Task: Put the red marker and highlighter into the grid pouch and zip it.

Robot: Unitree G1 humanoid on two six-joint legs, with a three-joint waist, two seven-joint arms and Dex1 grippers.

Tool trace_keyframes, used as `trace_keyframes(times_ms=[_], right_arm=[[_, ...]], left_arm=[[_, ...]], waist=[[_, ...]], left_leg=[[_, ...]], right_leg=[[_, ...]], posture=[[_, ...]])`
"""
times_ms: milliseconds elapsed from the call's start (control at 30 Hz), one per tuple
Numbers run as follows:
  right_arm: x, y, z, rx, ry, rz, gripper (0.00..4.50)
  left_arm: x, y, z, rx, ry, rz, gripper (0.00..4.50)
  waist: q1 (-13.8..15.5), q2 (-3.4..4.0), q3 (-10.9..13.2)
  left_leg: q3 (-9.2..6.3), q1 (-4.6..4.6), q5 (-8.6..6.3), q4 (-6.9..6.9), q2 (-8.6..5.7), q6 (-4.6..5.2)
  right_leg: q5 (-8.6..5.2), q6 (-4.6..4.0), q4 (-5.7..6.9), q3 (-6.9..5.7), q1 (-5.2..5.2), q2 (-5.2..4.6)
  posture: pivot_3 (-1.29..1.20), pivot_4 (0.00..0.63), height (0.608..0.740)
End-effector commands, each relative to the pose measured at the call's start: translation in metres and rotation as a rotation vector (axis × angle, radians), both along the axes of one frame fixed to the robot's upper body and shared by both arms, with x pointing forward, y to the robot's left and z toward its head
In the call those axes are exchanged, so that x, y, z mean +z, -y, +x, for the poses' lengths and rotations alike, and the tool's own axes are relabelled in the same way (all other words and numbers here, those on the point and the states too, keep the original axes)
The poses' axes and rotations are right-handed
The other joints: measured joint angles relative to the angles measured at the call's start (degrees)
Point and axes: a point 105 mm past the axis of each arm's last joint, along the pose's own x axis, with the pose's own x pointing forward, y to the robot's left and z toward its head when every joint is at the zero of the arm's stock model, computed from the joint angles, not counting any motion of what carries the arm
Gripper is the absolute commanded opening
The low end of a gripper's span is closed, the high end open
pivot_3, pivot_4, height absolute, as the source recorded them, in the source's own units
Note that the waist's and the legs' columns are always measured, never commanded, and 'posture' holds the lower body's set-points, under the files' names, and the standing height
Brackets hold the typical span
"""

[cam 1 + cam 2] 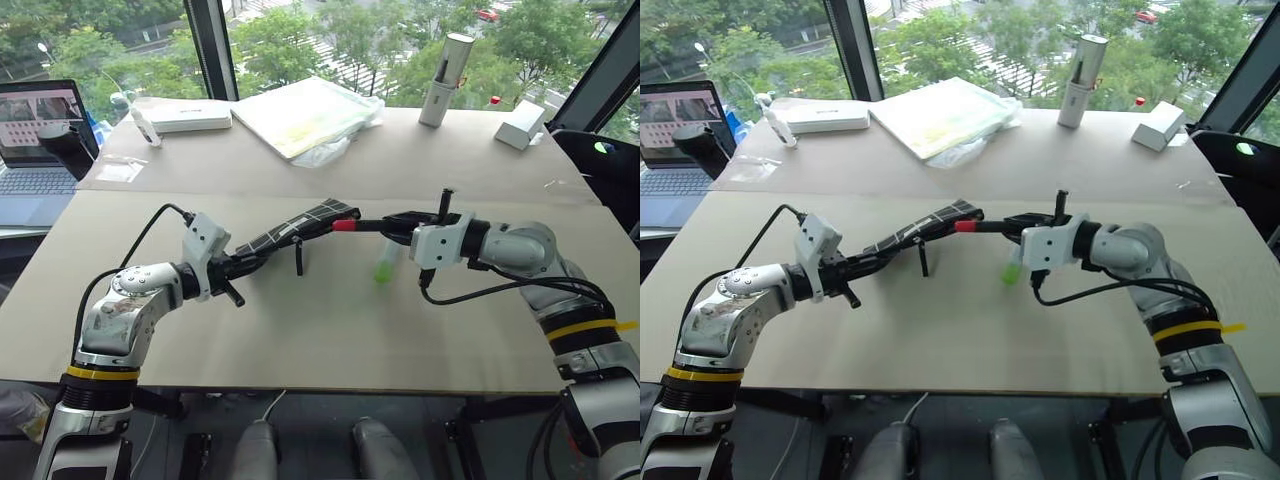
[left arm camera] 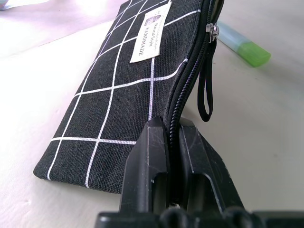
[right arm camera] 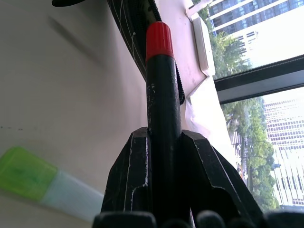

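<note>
Both arms reach inward over the table point(image 1: 300, 340). Left gripper point(image 1: 243, 263) pinches one end of the grid pouch point(image 1: 295, 228), held off the surface. Right gripper point(image 1: 392, 225) clamps the red marker point(image 1: 352, 224), roughly level, red tip at the pouch's far end. Highlighter point(image 1: 386, 264) lies on the table below.

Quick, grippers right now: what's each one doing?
Left gripper: shut on the grid pouch, pinching its zipper edge, pouch lifted off the table.
Right gripper: shut on the red marker, red end toward the pouch.

grid pouch point(image 1: 290, 228) lifted, red marker point(image 1: 360, 224) at mouth, highlighter point(image 1: 385, 264) flat
</note>
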Motion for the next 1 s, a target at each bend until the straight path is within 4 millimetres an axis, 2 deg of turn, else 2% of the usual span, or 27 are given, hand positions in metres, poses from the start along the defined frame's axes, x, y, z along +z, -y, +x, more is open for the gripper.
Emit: trace_keyframes(times_ms=[33,167,433,600,700,833,1000], right_arm=[[0.024,0.001,0.004,-0.001,0.093,0.004,0.56],[0.018,-0.001,0.009,-0.008,0.103,-0.037,0.56],[0.02,-0.014,0.014,0.02,0.142,-0.056,0.56],[0.036,-0.004,0.012,0.012,0.168,0.012,0.56],[0.046,-0.003,0.003,0.045,0.183,0.073,0.56],[0.033,0.0,-0.008,0.075,0.15,0.046,0.56],[0.019,0.003,-0.009,0.063,0.128,0.012,0.56]], left_arm=[[0.01,0.004,0.002,-0.02,0.046,0.004,0.0],[0.009,0.006,0.001,-0.028,0.045,0.005,0.0],[0.008,0.01,0.001,-0.039,0.04,0.003,0.0],[0.009,0.008,0.002,-0.028,0.04,-0.005,0.0],[0.009,0.008,0.001,-0.026,0.037,-0.005,0.0],[0.01,0.008,0.002,-0.027,0.038,-0.006,0.0],[0.01,0.008,0.004,-0.027,0.041,-0.006,0.0]], waist=[[-0.11,0.0,0.0],[-0.08,0.0,0.0],[-0.05,0.0,0.0],[0.07,0.0,0.0],[0.0,0.0,0.0],[0.09,0.0,0.0],[0.0,0.0,0.0]], left_leg=[[0.0,0.0,0.0,0.0,0.0,0.0],[0.0,0.0,0.0,0.0,0.0,0.0],[0.0,0.0,0.0,0.01,0.0,-0.01],[0.0,0.0,0.0,0.02,0.0,-0.01],[0.0,0.0,0.0,0.02,0.0,-0.01],[-0.01,0.01,0.0,0.02,0.0,0.0],[-0.01,0.01,0.01,0.06,0.0,0.0]], right_leg=[[0.0,0.0,0.0,0.0,-0.01,0.0],[0.0,0.0,0.0,0.0,-0.01,0.0],[0.0,0.0,0.01,0.01,-0.01,0.0],[0.0,0.0,0.02,0.0,0.02,-0.01],[0.0,-0.01,0.03,0.01,0.01,-0.01],[0.0,-0.01,0.03,-0.01,0.03,-0.01],[0.0,0.0,0.06,0.0,0.02,-0.01]], posture=[[0.0,0.15,0.74],[0.0,0.15,0.74],[0.0,0.15,0.74],[0.0,0.15,0.74],[0.0,0.15,0.74],[0.0,0.15,0.74],[0.0,0.15,0.74]])
